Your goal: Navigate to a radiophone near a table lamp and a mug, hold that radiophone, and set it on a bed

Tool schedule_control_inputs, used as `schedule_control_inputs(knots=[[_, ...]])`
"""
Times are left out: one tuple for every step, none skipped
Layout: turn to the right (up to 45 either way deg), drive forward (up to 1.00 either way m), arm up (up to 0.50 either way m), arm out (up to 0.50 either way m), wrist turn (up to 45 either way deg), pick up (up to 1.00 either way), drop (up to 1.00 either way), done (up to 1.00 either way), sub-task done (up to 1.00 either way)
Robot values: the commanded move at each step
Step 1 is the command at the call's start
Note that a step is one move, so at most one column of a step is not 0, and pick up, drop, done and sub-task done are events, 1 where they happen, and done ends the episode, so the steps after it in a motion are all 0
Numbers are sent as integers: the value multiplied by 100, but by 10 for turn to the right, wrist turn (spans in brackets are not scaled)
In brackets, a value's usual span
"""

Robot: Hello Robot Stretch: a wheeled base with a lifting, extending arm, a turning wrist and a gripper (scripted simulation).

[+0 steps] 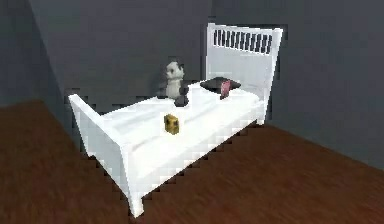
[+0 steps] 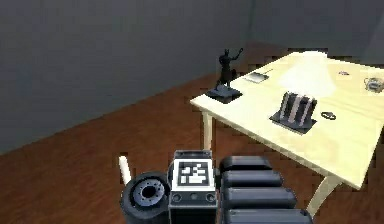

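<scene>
A white bed (image 1: 110, 130) with a slatted headboard stands in the forward view's middle. On its white cover lies a small brown and yellow boxy thing (image 1: 172, 123). In the arm side view the arm's white marked square (image 2: 191, 174) shows at the bottom edge, with the gripper's (image 2: 138, 188) dark round body left of it over dark wood floor. Its far end is hard to make out, so I cannot tell whether it holds anything.
A panda plush (image 1: 175, 79), a dark pillow (image 1: 213, 83) and a pink thing (image 1: 226, 89) lie near the headboard. The arm side view's right holds a light wood table (image 2: 250, 112) with a dark figurine (image 2: 228, 72), a white lampshade (image 2: 308, 70) and a striped object (image 2: 297, 108).
</scene>
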Motion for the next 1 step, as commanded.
schedule_control_inputs(knots=[[30, 0, 0, 0, 0, 0, 0, 0, 0]])
